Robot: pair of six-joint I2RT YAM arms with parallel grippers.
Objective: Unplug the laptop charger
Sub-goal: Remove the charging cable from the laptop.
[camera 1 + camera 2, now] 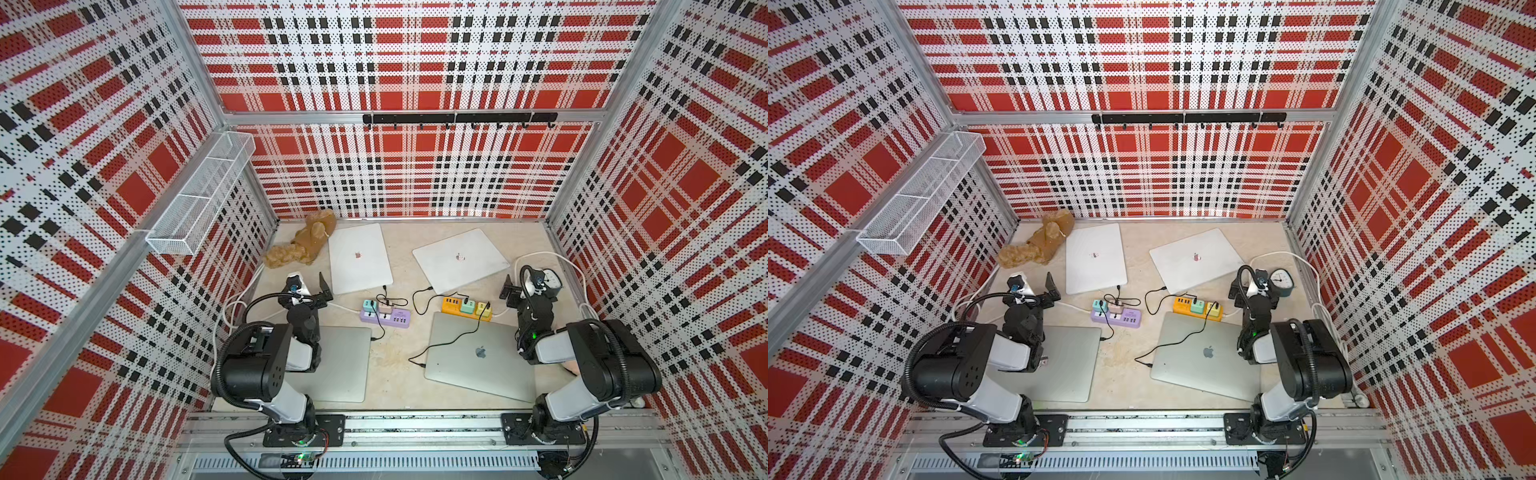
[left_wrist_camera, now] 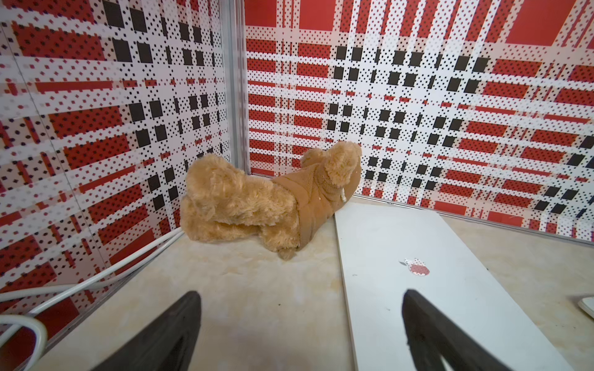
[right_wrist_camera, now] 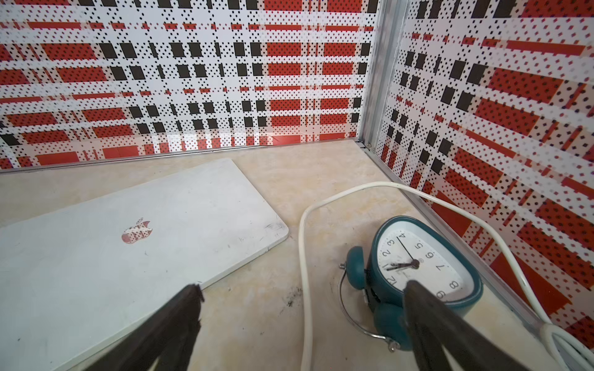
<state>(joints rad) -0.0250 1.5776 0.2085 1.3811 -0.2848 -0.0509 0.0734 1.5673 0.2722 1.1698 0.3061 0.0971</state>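
Two grey laptops lie low in the frame, two white laptops above them. The left gripper and right gripper hang spread and empty. Chargers sit plugged into the purple strip and orange strip at centre frame.

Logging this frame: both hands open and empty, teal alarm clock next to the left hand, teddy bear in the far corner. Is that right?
One slip: the teal alarm clock is next to the right hand, not the left, as the right wrist view shows. Both hands, the left hand included, are open and empty, and the teddy bear is in the far corner.
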